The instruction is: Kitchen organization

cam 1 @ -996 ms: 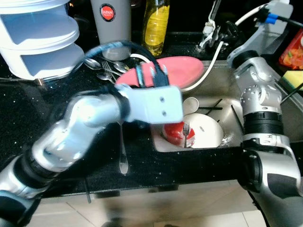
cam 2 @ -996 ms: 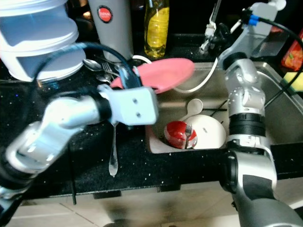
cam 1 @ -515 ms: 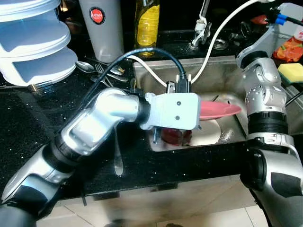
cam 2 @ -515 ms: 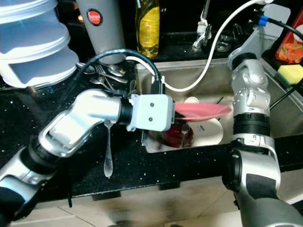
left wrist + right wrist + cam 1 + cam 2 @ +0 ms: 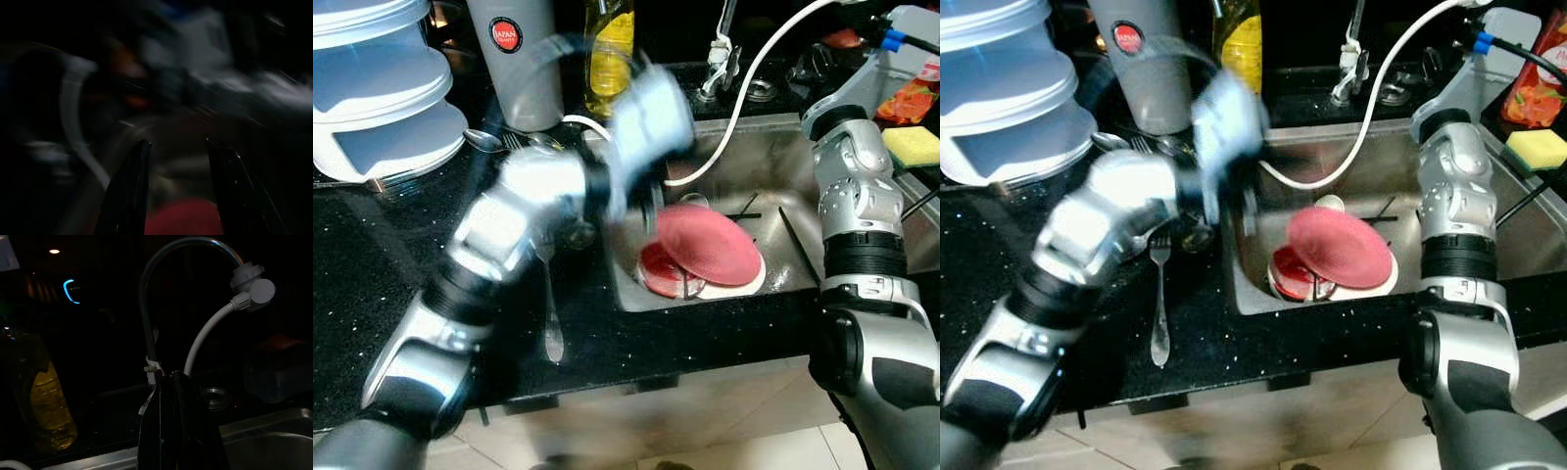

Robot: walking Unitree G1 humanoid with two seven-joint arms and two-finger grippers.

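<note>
Presently: pink plate (image 5: 707,244) lying tilted atop dishes in sink (image 5: 773,162); left tool (image 5: 178,147) blurred, fingers apart, empty; right tool (image 5: 171,382) pressed closed.

Pink plate (image 5: 708,244): round, lies tilted in the sink (image 5: 783,162), resting on the stacked dishes there. Beneath it, a red bowl (image 5: 656,270) and a white plate (image 5: 744,286), both partly covered. Fork (image 5: 1159,294) lies flat on the black counter (image 5: 372,245) beside the sink.

You have a pink plate (image 5: 708,244) over a red bowl (image 5: 658,270) in the steel-grey sink (image 5: 773,166); a yellow bottle (image 5: 608,49) on the speckled black counter (image 5: 372,255).
</note>
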